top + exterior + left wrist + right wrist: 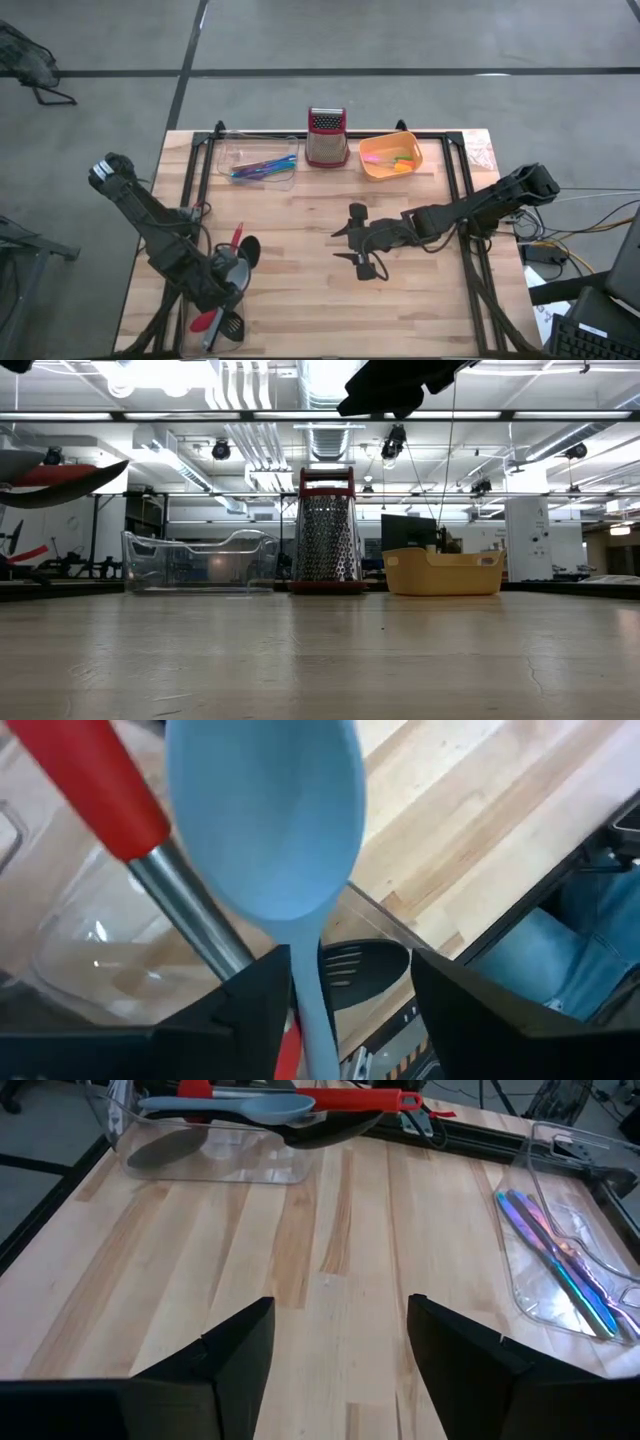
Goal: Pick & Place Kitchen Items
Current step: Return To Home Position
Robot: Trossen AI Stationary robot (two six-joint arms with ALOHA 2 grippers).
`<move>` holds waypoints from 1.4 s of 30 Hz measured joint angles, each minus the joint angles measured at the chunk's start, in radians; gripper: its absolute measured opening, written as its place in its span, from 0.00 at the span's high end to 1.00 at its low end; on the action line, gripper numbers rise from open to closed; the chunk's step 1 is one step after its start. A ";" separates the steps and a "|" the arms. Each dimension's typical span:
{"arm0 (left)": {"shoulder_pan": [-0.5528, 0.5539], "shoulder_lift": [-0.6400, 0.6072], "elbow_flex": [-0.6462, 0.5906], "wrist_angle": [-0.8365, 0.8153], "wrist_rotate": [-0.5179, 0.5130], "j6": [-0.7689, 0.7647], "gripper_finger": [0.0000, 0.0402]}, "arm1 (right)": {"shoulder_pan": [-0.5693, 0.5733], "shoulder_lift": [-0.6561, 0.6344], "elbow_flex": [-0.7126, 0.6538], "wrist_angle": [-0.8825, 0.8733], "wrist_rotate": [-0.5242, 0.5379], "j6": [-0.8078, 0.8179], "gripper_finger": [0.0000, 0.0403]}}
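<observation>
High view: left gripper [230, 278] above red spoon [205, 321], table's left side; right gripper [342, 246] mid-table.
Low view: grater [325, 530] between tray [200, 560] and tub [443, 572].
Left wrist view: fingers apart, gripping nothing; grey spoon [265, 820] in clear bin [70, 960].
Right wrist view: fingers wide apart, empty.

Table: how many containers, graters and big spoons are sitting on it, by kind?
Clear bins: 2
Orange tub: 1
Box grater: 1
Serving spoons: 4 (red spoon, blue-grey spoon, black slotted spoon, solid black spoon)
Total: 8
</observation>
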 joint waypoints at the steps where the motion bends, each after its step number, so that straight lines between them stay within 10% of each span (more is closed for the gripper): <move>1: 0.000 0.000 0.003 -0.001 -0.006 0.013 0.47 | 0.000 0.000 0.000 0.000 0.000 0.000 0.44; 11: 0.000 -0.035 0.055 -0.001 -0.029 0.136 0.47 | 0.000 -0.005 0.000 -0.008 0.001 -0.002 0.53; 17: 0.012 -0.069 0.095 0.002 -0.212 0.242 0.48 | 0.000 -0.005 0.002 -0.008 0.000 -0.008 0.67; 24: 0.084 -0.075 0.102 0.105 -0.315 0.530 0.71 | -0.009 -0.013 0.017 -0.050 -0.041 -0.025 0.93; 29: 0.172 -0.057 0.067 0.323 -0.326 0.864 0.97 | -0.068 -0.013 -0.001 0.030 -0.234 -0.011 0.97; 33: 0.238 -0.054 0.027 0.564 -0.362 1.185 0.98 | -0.099 -0.024 -0.037 0.083 -0.258 -0.016 0.98; 42: 0.526 -0.052 -0.198 1.148 -0.041 1.579 0.98 | -0.125 -0.124 -0.186 0.308 -0.211 -0.049 0.98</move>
